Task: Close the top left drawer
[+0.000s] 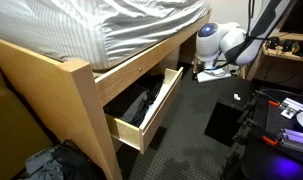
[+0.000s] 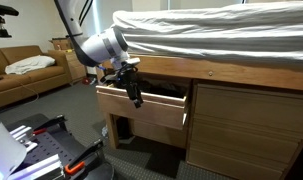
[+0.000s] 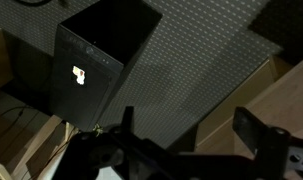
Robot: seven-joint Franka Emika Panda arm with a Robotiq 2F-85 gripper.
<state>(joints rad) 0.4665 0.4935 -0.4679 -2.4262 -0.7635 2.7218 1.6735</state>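
Observation:
The top left drawer (image 1: 159,108) of pale blond wood stands pulled well out from under the bed, with dark things lying inside it. It also shows in the other exterior view (image 2: 156,108). My gripper (image 2: 134,92) hangs in front of the drawer's flat front near its upper edge; I cannot tell whether it touches. It shows in an exterior view (image 1: 213,68) at the drawer's far end. In the wrist view my gripper (image 3: 191,130) has its two dark fingers spread wide with only grey carpet and a pale wood edge (image 3: 286,90) between them. It is open and empty.
The bed's striped mattress (image 1: 111,25) overhangs the pale wood rail. A closed drawer front (image 2: 246,125) sits beside the open one. A black box (image 1: 226,120) lies on the carpet, also in the wrist view (image 3: 101,50). A brown couch (image 2: 21,72) stands behind.

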